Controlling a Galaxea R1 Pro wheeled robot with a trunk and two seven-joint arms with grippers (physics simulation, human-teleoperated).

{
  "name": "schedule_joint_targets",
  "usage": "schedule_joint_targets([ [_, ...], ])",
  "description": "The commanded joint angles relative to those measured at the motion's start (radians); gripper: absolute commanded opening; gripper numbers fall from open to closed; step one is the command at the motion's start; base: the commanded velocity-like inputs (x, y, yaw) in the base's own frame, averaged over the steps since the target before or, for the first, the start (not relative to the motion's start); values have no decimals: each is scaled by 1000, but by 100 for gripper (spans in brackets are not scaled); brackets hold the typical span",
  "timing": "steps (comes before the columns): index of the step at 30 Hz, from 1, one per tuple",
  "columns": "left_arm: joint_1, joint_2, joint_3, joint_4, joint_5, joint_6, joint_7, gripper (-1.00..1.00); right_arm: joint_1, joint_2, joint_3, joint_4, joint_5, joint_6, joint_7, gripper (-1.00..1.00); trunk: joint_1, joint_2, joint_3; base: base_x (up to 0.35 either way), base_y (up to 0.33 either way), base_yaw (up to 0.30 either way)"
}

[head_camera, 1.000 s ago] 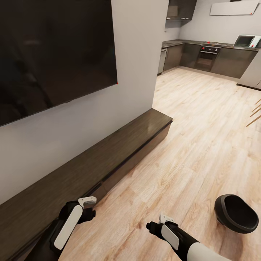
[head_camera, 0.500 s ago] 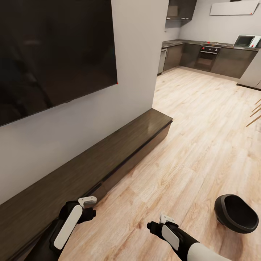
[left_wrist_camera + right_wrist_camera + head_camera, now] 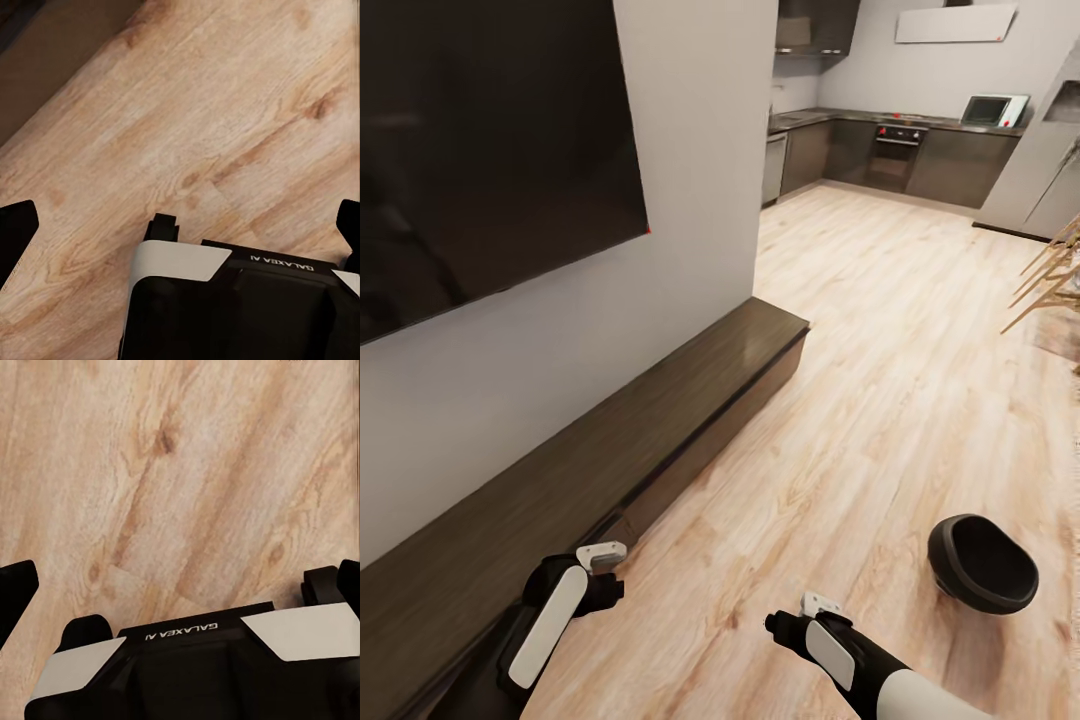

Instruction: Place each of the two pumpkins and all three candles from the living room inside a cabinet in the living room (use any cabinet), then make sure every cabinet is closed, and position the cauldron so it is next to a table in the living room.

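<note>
View has swung right since half a second ago: camera turn, not object motion; cauldron [image 3: 981, 563] sits on the floor [image 3: 880, 330], well apart from the cabinet [image 3: 660, 420], whose fronts look shut; left gripper [image 3: 600, 556] and right gripper [image 3: 812, 603] both spread, empty; no pumpkins or candles visible; probably turning to search

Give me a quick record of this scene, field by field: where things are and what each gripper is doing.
cabinet: long dark console under the wall TV, fronts closed as far as visible
cauldron: black, on the wood floor, apart from the console
left gripper: open, empty, above floor
right gripper: open, empty, above floor
background: kitchen units
</note>
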Motion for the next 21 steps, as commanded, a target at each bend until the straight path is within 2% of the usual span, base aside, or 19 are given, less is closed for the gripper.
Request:
schedule_joint_targets([
  [1, 0, 2, -3, -1, 9, 1, 10, 100, -1, -1, 7, -2, -7, 3, -7, 100, 0, -1, -1, 73, -61, -262],
  [7, 0, 2, -3, -1, 8, 1, 10, 100, -1, -1, 5, -1, -8, 4, -7, 100, 0, -1, 1, 27, -23, -254],
  [13, 0, 2, -3, -1, 8, 1, 10, 100, -1, -1, -6, -1, -8, 4, -6, 100, 0, -1, 5, 1, -1, -144],
  [21, 0, 2, -2, -1, 8, 1, 10, 100, -1, -1, -15, 19, -8, 4, -6, 100, 0, -1, 9, 0, 0, -229],
])
